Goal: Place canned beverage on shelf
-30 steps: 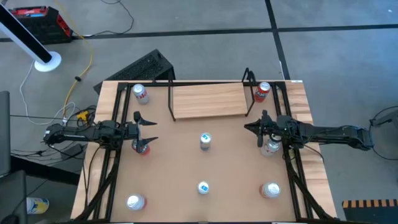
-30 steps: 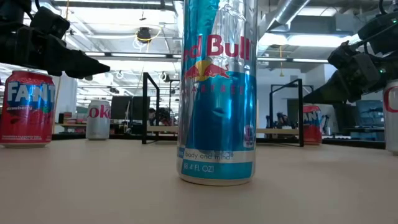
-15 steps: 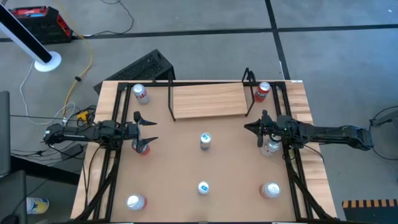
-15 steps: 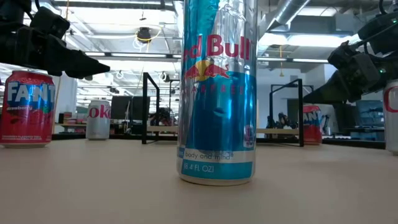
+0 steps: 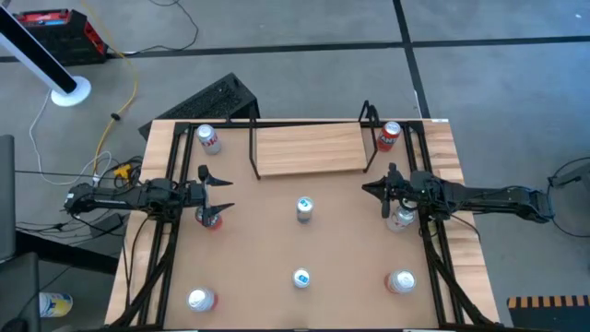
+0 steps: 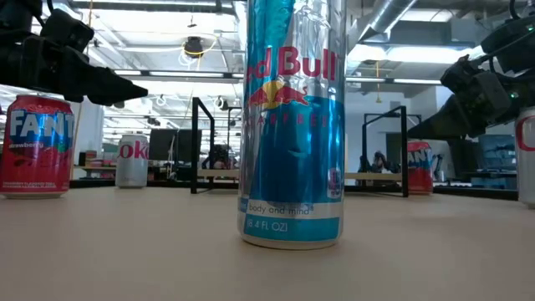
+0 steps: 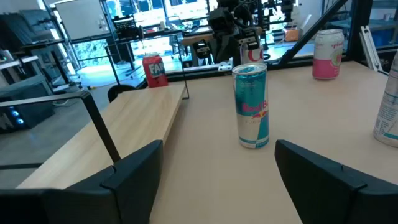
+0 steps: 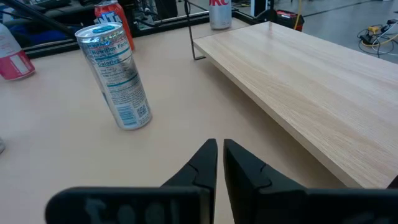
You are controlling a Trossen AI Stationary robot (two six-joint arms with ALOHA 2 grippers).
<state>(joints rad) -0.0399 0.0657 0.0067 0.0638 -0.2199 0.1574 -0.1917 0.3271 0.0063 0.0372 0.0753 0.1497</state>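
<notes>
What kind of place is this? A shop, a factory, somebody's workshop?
Most likely a robotics lab or test space, not a shop. Two robot arms work at a table on a bare concrete floor, drink cans are spread out as practice items, and the low view shows exposed ceiling ducts and more workstations behind.

In the low view the Red Bull can [image 6: 292, 125] runs off the picture's top and hides the middle of the shelf [image 6: 219, 174] behind it. A white can [image 6: 527, 155] is cut by the right edge. From above, can labels are too small to read.
</notes>
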